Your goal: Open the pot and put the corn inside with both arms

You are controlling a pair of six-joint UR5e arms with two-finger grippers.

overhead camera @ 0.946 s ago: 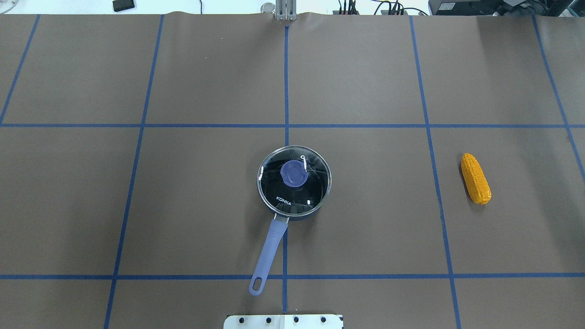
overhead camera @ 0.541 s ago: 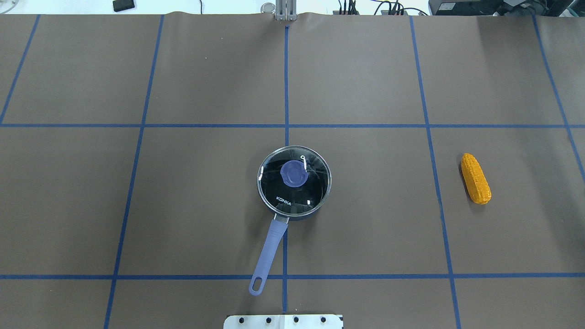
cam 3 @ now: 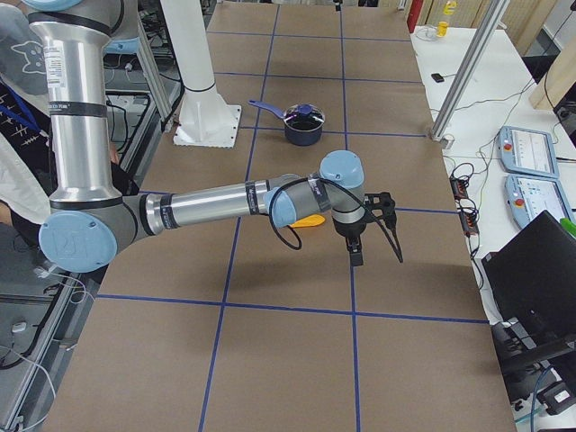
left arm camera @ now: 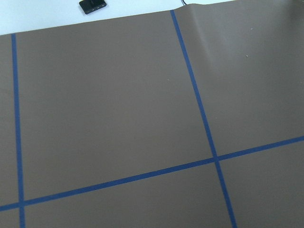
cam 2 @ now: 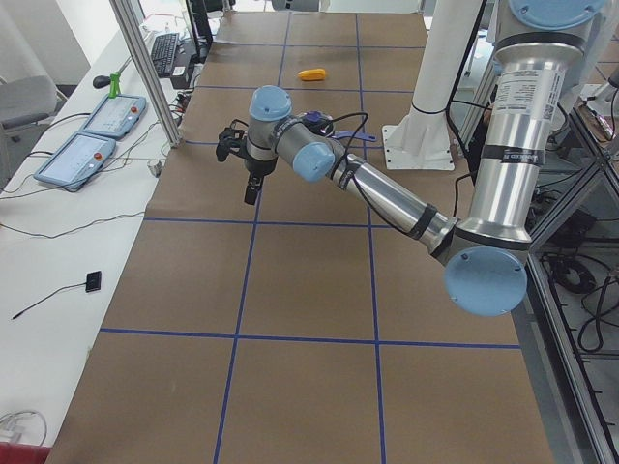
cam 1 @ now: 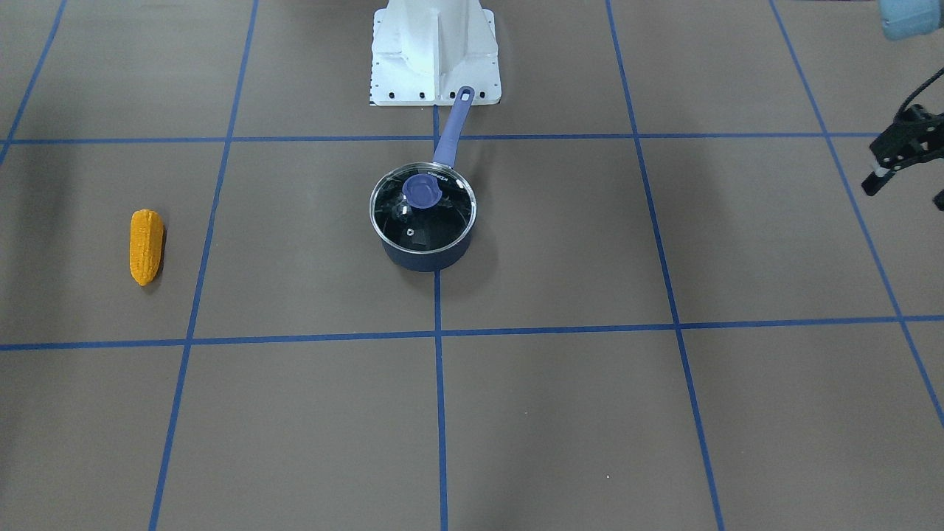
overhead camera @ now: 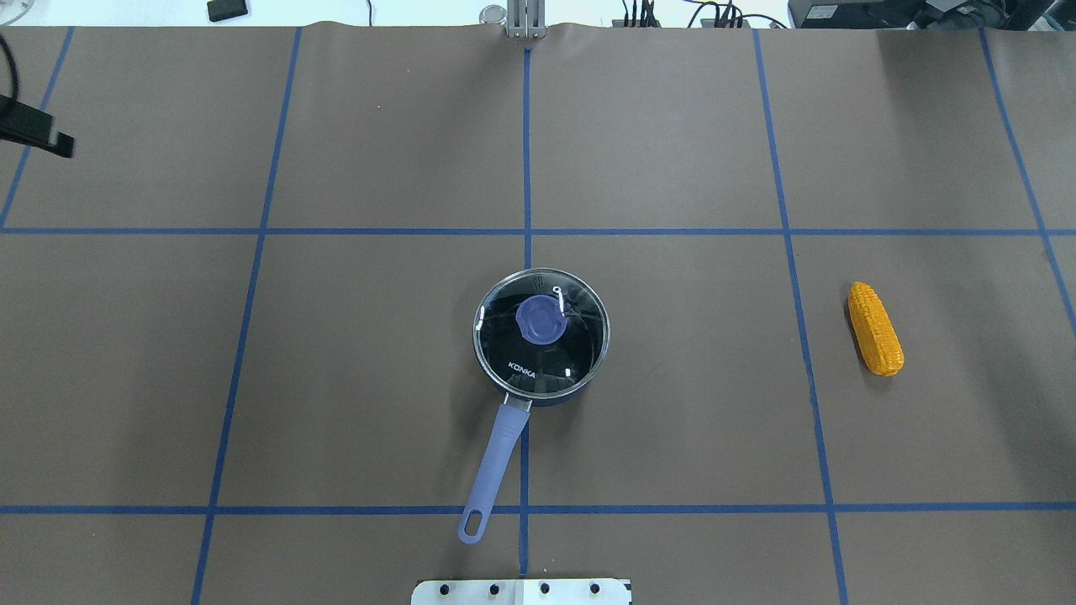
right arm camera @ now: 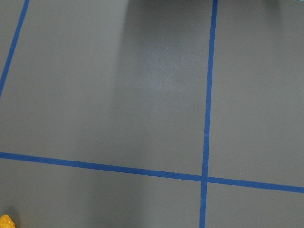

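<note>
The dark navy pot point(overhead camera: 580, 382) stands at mid-table with its glass lid point(overhead camera: 513, 357) on, blue knob point(overhead camera: 540, 320) up and lavender handle point(overhead camera: 496, 466) pointing toward the robot base. It also shows in the front view point(cam 1: 422, 258). The orange-yellow corn point(overhead camera: 875, 328) lies far to the pot's right in the overhead view, to its left in the front view point(cam 1: 146, 246). My left gripper point(cam 1: 906, 193) hovers far off at the table's left side with its fingers apart and empty. One finger point(overhead camera: 38, 134) enters the overhead view. My right gripper point(cam 3: 378, 256) hangs beyond the corn; it is open and empty.
The white pedestal base point(cam 1: 435, 51) sits at the near edge behind the pot handle. Blue tape lines grid the brown mat point(overhead camera: 378, 378). Cables and a small black device point(overhead camera: 227, 8) lie past the far edge. A sliver of corn point(right arm camera: 5, 221) shows in the right wrist view.
A finger of my left gripper has come into the overhead view at the left edge. The pot, lid and corn have not moved.
</note>
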